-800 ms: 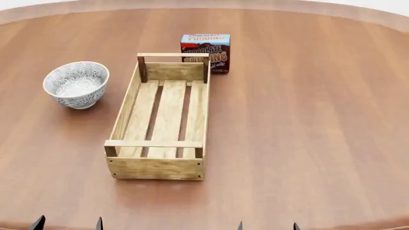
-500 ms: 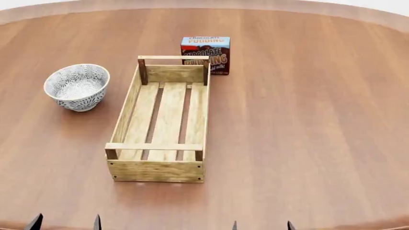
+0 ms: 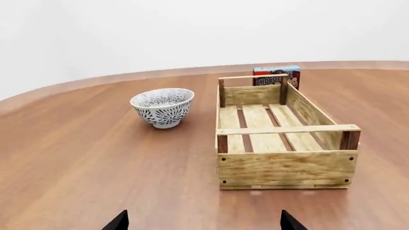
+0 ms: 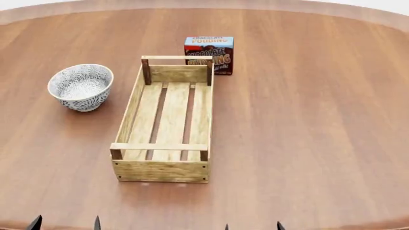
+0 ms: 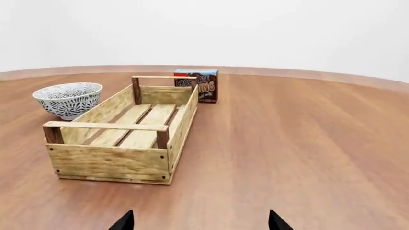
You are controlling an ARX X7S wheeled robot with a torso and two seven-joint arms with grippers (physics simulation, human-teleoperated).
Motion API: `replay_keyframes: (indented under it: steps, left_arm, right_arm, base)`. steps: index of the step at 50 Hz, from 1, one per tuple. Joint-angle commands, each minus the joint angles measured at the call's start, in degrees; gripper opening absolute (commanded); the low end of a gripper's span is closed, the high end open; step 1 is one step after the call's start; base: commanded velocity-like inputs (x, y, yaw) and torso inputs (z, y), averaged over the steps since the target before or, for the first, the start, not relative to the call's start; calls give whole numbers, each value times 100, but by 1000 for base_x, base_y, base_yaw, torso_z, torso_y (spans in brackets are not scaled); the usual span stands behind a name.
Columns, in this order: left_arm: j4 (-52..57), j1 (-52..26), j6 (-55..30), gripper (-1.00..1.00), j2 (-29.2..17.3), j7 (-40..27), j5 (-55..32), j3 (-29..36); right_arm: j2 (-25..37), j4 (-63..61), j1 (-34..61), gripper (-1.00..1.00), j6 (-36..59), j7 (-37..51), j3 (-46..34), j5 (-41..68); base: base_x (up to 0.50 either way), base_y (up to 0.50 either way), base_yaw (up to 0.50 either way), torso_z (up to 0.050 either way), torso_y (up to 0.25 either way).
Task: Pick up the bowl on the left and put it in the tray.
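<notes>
The bowl (image 4: 81,87), white with a dense grey-black floral pattern, stands upright on the table left of the tray (image 4: 166,120); it also shows as the bowl (image 3: 163,107) and the bowl (image 5: 68,99). The tray (image 3: 281,139), a long light-wood crate with a slatted bottom, holds nothing; it is also the tray (image 5: 121,132). My left gripper (image 4: 65,224) and right gripper (image 4: 252,226) sit at the table's near edge, only black fingertips showing, both open with nothing between them. The left gripper (image 3: 203,223) is well short of the bowl. The right gripper (image 5: 199,222) faces the bare table to the right of the tray.
A chocolate pudding box (image 4: 210,53) stands upright just behind the tray's far right corner. The round wooden table (image 4: 319,120) stretches wide to the right of the tray. Its far edge curves behind the box.
The head view has shifted slightly, so the bowl, tray and box sit a little further right in the frame. The right fingertips have moved a little left. Nothing on the table has been touched.
</notes>
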Motion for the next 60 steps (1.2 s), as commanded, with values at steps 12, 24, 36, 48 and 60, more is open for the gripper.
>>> replay_keyframes:
  steps: [12,24,36,48,60]
  left_arm:
    - [-126,168,509,100,-128,120,-102,245]
    - [-102,129,376,100,-194,68,-254,301]
    - [-153,105,463,100,-265,-87,-194,433]
    - [-175,121,522,100,-324,-154,-259,510]
    - [-245,95,545,100,-365,-229,-321,563]
  right_arm:
    - [73,126,-75,100,-232,-91,-99,267]
    - [129,73,-49,100,-140,-52,-167,369]
    - [165,55,-42,100,-96,10,-212,458]
    - [196,121,-52,100,-186,63,-271,482]
    - [169,196,54,100,76,334,-326,430]
  base:
    - [0,500,0,0,0]
    - [0,500,0,0,0]
    - [0,500,0,0,0]
    - [0,500,0,0,0]
    - [0,212,0,0,0]
